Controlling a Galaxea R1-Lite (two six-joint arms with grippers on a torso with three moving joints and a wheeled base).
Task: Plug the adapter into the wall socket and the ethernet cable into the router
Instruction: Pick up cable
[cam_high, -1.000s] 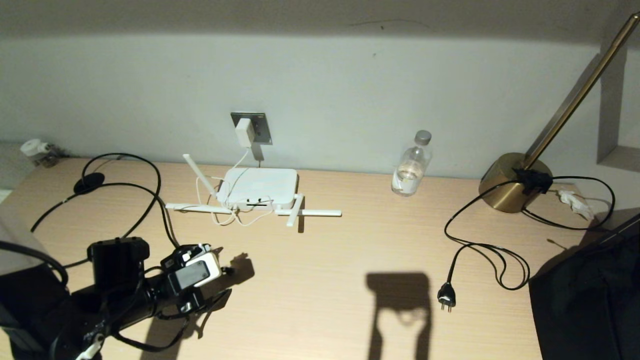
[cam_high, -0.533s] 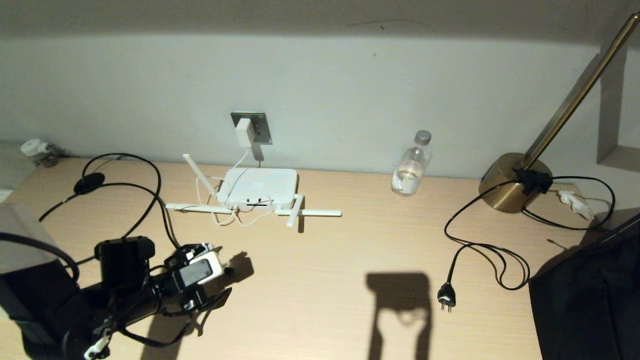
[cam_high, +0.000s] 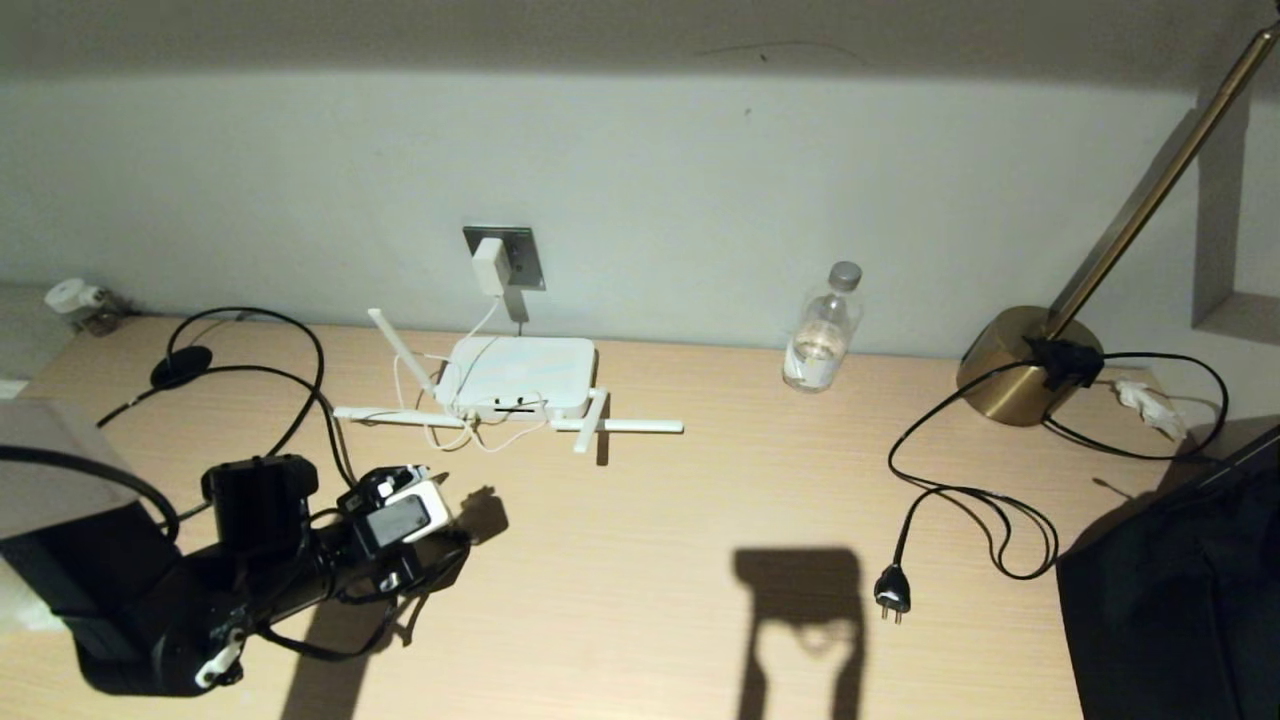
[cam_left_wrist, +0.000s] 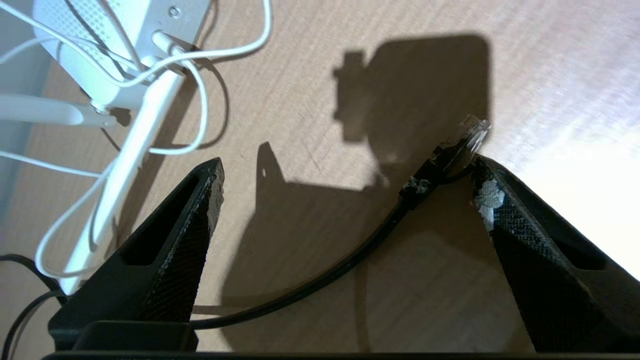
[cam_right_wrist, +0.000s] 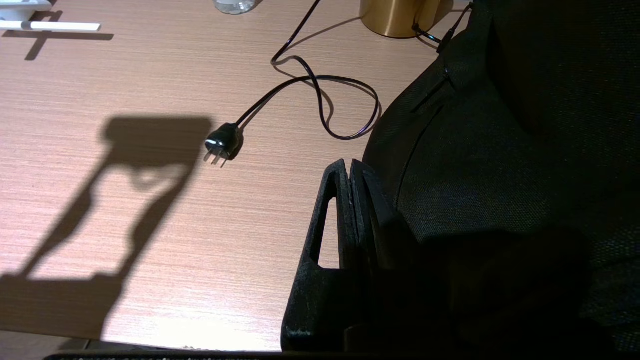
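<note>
We find the left gripper (cam_left_wrist: 345, 185) fingers (cam_left_wrist: 202, 200) spread wide, ethernet cable (cam_left_wrist: 430, 170) lying between them, ungrasped; router (cam_left_wrist: 115, 45) near; right gripper (cam_right_wrist: 350, 175) clenched.

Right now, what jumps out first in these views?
The white adapter sits plugged in the grey wall socket, above the router at the back of the desk. At the near left, the left gripper hangs open over the ethernet cable, whose clear connector lies by one finger. A loose black two-pin plug lies right of centre.

bare desk (cam_high: 650, 520) before router (cam_high: 520, 375), antennas (cam_high: 620, 426) and white cords (cam_high: 470, 440) crowding its ports
</note>
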